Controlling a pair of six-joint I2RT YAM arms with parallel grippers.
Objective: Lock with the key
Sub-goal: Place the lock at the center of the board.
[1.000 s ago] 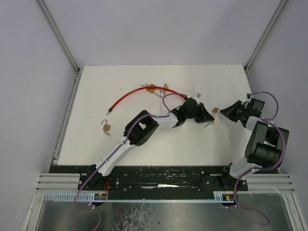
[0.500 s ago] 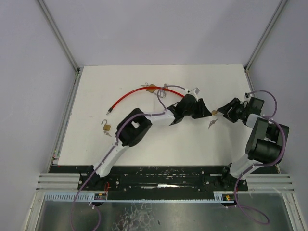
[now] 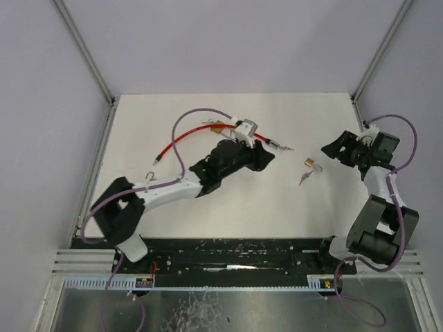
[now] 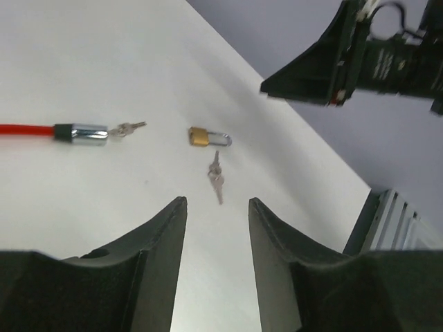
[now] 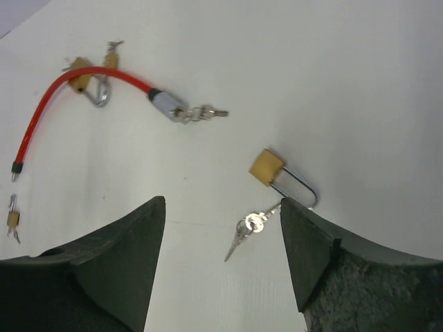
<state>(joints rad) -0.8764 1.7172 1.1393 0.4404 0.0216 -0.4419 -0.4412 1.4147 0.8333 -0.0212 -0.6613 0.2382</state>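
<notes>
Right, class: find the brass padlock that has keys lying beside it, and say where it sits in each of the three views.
Top external: padlock right of centre, about mid-height.
Left wrist: padlock just left of centre, above the middle.
Right wrist: padlock right of centre, about mid-height.
Shared landmark: the keys lying just below it in every view.

Your padlock (image 3: 313,164) lies right of centre on the table (image 3: 228,207), keys (image 3: 304,179) just in front. The cable (image 4: 41,129) lies left of it, a second lock (image 3: 153,182) farther left.
</notes>
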